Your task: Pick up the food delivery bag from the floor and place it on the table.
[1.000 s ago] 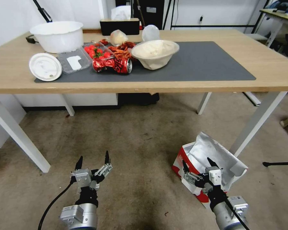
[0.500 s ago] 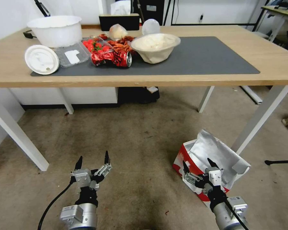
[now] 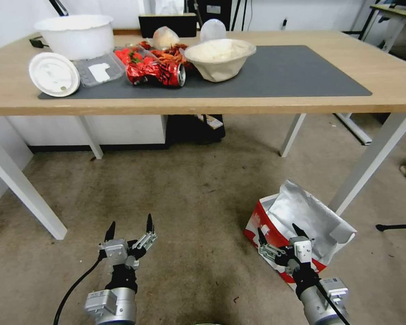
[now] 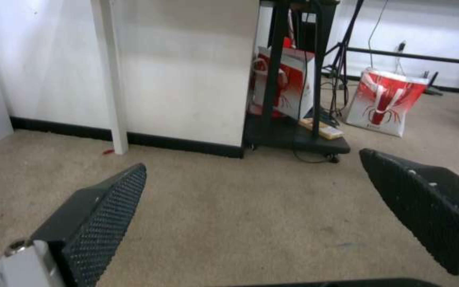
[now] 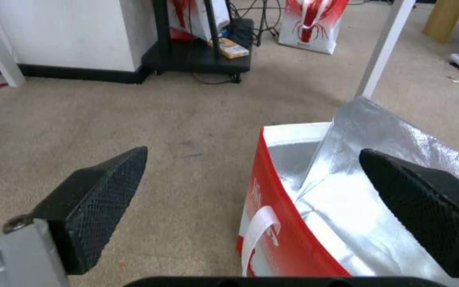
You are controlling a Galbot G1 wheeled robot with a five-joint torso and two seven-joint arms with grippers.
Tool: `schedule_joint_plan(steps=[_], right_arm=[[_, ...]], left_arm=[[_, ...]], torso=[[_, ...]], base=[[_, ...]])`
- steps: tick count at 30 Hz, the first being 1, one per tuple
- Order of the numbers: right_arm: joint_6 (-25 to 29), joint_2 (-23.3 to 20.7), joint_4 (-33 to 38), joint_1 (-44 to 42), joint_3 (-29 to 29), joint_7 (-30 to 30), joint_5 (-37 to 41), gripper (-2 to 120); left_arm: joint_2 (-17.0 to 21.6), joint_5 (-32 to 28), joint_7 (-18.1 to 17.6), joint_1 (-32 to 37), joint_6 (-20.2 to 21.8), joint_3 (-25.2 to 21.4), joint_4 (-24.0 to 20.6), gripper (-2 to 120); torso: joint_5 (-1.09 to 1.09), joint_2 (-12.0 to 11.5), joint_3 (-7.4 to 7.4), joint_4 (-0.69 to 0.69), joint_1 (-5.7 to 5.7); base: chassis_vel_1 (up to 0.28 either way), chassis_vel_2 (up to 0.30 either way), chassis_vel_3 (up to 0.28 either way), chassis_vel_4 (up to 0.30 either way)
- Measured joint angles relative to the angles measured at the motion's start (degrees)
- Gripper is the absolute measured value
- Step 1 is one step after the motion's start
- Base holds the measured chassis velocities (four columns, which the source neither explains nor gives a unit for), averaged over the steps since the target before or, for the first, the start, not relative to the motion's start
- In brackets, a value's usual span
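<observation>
The food delivery bag [image 3: 297, 216] stands open on the floor [image 3: 189, 203] beside a leg of the table [image 3: 275, 106]. The right gripper [image 3: 279, 234] hovers above it, jaws spread; the left gripper [image 3: 130, 227] hangs released over bare carpet

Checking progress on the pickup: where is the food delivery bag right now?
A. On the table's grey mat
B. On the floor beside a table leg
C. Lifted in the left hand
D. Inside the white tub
B: the food delivery bag stands open on the floor by the table leg, with the open right hand hovering above it.
</observation>
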Motion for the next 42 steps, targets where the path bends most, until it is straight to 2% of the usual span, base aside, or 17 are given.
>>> schedule_joint_plan(steps=[17, 29, 33, 36, 39, 40, 41, 42], right_arm=[[0.04, 0.11, -0.23, -0.08, 0.06, -0.03, -0.05, 100], [0.13, 0.36, 0.46, -0.84, 0.33, -0.17, -0.48, 100], [0.25, -0.16, 0.71, -0.66, 0.83, -0.33, -0.30, 100], [0.23, -2.22, 0.66, 0.95, 2.34, -0.78, 0.66, 100], [0.12, -4.80, -0.14, 2.76, 3.87, -1.16, 1.88, 100], [0.14, -8.31, -1.60, 5.14, 5.61, -2.07, 3.87, 100], [0.16, -8.72, -1.82, 5.41, 5.84, -2.21, 4.16, 100], [0.55, -12.55, -4.33, 8.12, 7.83, -3.80, 7.24, 100]], left_arm=[[0.07, -0.11, -0.32, -0.09, -0.22, -0.08, 0.37, 100], [0.12, -0.15, -0.97, 0.02, -1.06, -0.13, 0.59, 100], [-0.20, 0.87, 0.32, -0.27, -3.30, -0.34, 1.33, 100], [0.13, 2.29, 0.35, -0.36, -3.39, -0.32, 1.39, 100], [0.53, 4.84, -1.13, -0.55, -2.51, -0.26, 1.53, 100], [1.04, 6.97, -2.71, -0.80, -1.61, -0.21, 1.76, 100], [1.06, 7.04, -2.77, -0.80, -1.56, -0.21, 1.77, 100], [1.50, 7.91, -4.04, -0.97, -0.53, -0.17, 1.75, 100]], torso=[[0.00, -4.01, -3.52, 0.00, -0.39], [0.00, -4.60, -3.51, 0.00, -0.59], [0.00, -4.50, -3.51, 0.00, -0.59], [0.00, -4.41, -3.51, -0.01, -0.58], [0.01, -4.37, -3.51, 0.00, -0.57], [0.01, -4.33, -3.51, 0.00, -0.56], [0.00, -4.32, -3.51, 0.01, -0.55], [0.03, -4.29, -3.51, 0.02, -0.54]], base=[[0.000, 0.000, 0.000, 0.000], [0.000, 0.000, 0.000, 0.000], [0.000, 0.000, 0.000, 0.000], [0.000, 0.000, 0.000, 0.000], [0.000, 0.000, 0.000, 0.000], [0.000, 0.000, 0.000, 0.000], [0.000, 0.000, 0.000, 0.000], [0.000, 0.000, 0.000, 0.000]])
